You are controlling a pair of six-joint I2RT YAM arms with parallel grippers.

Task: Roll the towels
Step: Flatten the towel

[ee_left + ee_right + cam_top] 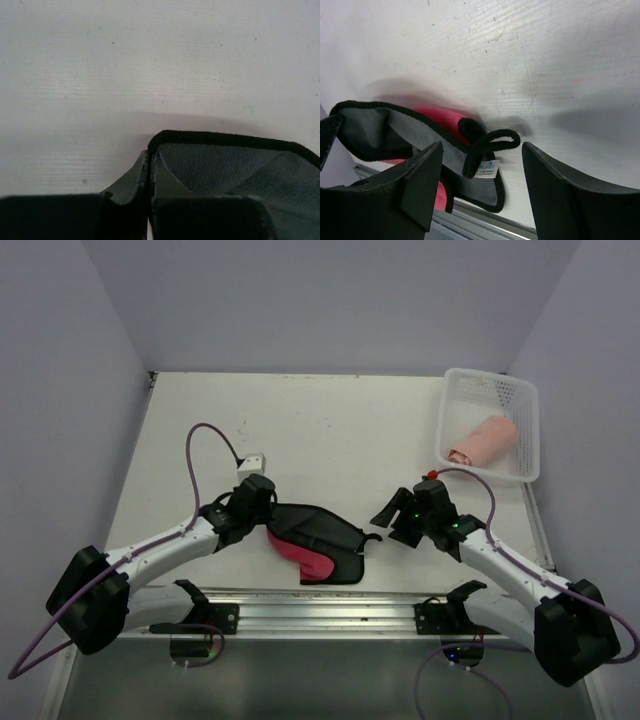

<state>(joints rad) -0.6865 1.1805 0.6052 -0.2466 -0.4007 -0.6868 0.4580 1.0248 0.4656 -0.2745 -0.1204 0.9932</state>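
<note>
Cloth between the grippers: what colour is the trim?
Black, edging the grey-and-red cloth; clearest in the right wrist view.

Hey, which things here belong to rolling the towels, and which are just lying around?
For the job:
- dark cloth, its edge pinched by the left gripper
- pink towel, already rolled, lying in the basket

Lying about:
- basket
- small white box

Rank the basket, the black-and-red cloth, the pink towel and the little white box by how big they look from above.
Largest to smallest in the top view:
1. white basket
2. black-and-red cloth, folded over itself, so part is hidden
3. rolled pink towel, lying inside the basket
4. small white box
</note>
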